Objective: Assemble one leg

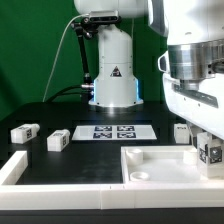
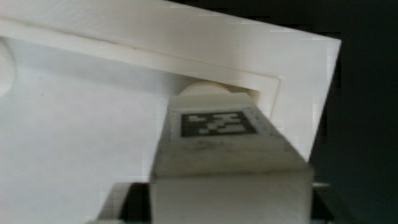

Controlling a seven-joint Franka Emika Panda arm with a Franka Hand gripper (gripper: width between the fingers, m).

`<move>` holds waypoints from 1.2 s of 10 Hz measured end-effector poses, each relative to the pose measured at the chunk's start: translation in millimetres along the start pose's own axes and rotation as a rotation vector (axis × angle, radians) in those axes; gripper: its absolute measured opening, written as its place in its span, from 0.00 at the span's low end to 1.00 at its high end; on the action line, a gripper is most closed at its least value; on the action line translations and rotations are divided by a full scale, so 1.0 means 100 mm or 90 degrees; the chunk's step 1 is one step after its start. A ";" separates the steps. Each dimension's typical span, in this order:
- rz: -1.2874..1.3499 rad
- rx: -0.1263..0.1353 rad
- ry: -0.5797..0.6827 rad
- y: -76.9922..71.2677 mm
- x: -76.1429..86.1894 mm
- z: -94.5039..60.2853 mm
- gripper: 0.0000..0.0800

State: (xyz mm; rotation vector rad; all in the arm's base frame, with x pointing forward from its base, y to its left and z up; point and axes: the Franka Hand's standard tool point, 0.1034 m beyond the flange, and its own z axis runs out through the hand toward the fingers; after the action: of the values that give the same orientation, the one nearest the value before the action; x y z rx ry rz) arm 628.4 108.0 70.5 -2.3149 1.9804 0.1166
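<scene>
Black table; end effector clamps leg; both views show it at tray corner.

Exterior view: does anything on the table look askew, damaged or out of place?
Nothing stands out. The far-left leg and its neighbour leg lie turned at slight angles, as loose parts would. The gripped leg sits in the gripper at the white tray piece's corner; no damage shows.

Blurred, the leg runs off the wrist view's edge; the tray-like piece is cropped too.
</scene>
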 end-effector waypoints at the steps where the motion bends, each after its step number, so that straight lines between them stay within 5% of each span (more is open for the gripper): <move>1: 0.008 0.000 -0.001 0.00 -0.01 0.00 0.36; 2: -0.015 0.000 -0.001 0.00 -0.01 0.00 0.48; 3: -0.043 0.000 -0.001 0.00 -0.01 0.00 0.72; 5: -0.081 0.000 -0.005 0.00 -0.02 0.00 0.79; 12: -0.513 -0.012 -0.001 -0.01 -0.10 -0.01 0.81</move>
State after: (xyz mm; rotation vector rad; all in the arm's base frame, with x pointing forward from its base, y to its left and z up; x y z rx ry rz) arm 627.8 118.3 72.8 -2.8988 0.9101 0.0726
